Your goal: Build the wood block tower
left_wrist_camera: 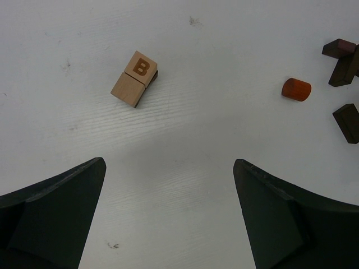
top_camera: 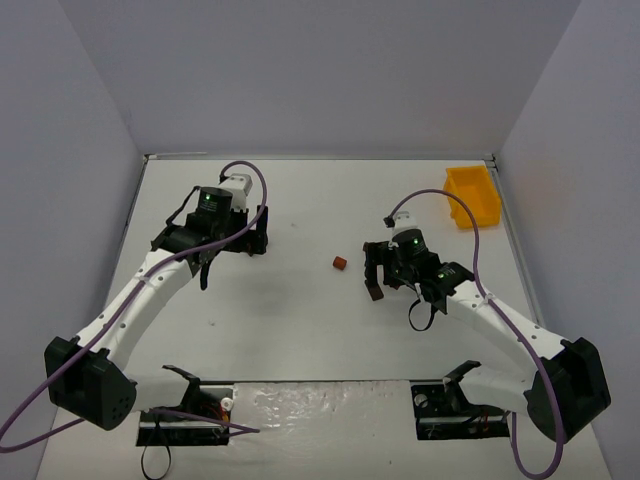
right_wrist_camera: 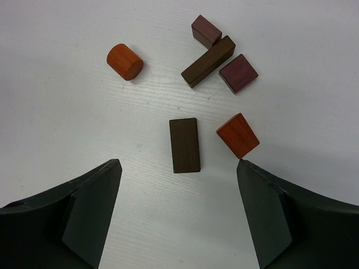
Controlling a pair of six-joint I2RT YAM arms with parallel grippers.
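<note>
Lying flat on the white worktop [top_camera: 300,320], a dark brown rectangular wooden block [right_wrist_camera: 184,145] sits just ahead of the right pincer [right_wrist_camera: 177,182], whose fingers we see spread, pinching nothing. At its three o'clock an orange-red wooden wedge [right_wrist_camera: 238,135] rests just beside one fingertip. A long dark brown wooden bar [right_wrist_camera: 208,61] and two maroon wooden cubes [right_wrist_camera: 238,73] cluster at one o'clock, with an orange wooden cylinder [right_wrist_camera: 124,61] at eleven. At eleven o'clock from the left pincer [left_wrist_camera: 169,165], likewise spread and empty, we find two light tan wooden cubes [left_wrist_camera: 128,89] touching, one stamped B. A yellow plastic bin [top_camera: 472,195] stands at the worktop's two o'clock corner.
</note>
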